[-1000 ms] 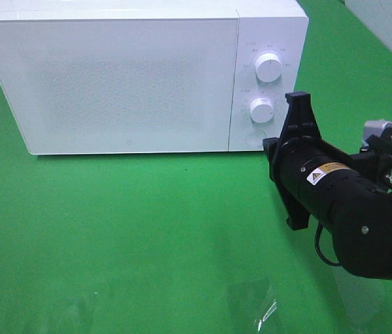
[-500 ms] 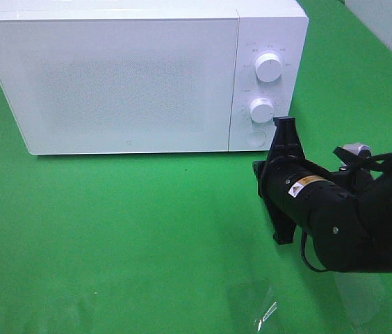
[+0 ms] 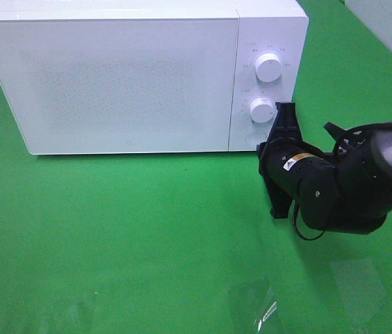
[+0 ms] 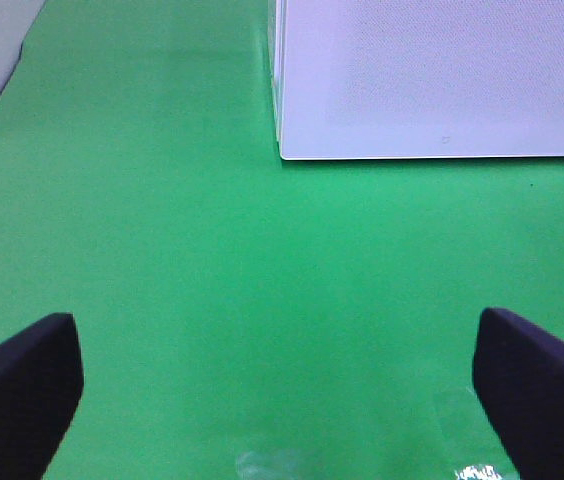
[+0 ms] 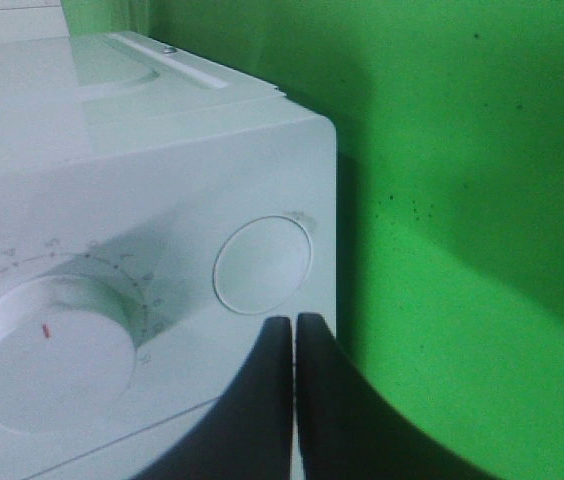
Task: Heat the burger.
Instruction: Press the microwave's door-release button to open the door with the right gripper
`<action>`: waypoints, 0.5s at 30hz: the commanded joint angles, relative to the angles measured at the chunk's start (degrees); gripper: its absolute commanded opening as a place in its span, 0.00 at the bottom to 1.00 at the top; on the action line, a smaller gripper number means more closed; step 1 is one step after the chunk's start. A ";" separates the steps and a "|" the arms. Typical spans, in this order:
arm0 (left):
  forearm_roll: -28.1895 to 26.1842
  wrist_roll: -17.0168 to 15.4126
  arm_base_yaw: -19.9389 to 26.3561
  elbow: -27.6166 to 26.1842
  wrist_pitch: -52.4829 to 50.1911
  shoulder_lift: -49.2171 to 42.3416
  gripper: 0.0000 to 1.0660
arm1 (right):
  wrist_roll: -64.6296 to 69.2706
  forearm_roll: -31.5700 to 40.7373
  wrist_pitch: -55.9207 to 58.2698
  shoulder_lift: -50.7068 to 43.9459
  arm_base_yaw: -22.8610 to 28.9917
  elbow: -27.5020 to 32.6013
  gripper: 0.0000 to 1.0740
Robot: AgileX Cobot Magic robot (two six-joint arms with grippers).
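At the microwave's (image 3: 140,76) lower right corner, the right gripper (image 5: 294,345) is held with fingers pressed together — just beside the round button (image 5: 262,264).
Wide-spread jaws are shown for the left gripper (image 4: 282,385) above the green table (image 4: 212,280) — the burger cannot be seen.

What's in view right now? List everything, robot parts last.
microwave: 1, white, back of the table, door closed
knobs: 2, white, stacked on the microwave's right panel
round button: 1, white, below the knobs
table: 1, green, under everything
burger: 0, not seen in any view
left end effector: 1, black, open over bare table
right end effector: 1, black, shut, tips just by the round button
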 commanded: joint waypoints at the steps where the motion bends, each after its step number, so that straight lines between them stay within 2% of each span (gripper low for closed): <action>1: -0.06 0.06 0.29 0.17 -0.46 -0.86 0.92 | 0.06 -1.38 0.97 0.97 -0.63 -1.60 0.00; 7: -0.06 0.06 0.29 0.17 -0.46 -0.86 0.92 | 0.00 -1.43 1.03 4.76 -1.49 -6.19 0.00; 15: -0.06 0.06 0.29 0.17 -0.46 -0.86 0.92 | -1.55 -1.43 1.38 5.33 -3.95 -8.37 0.00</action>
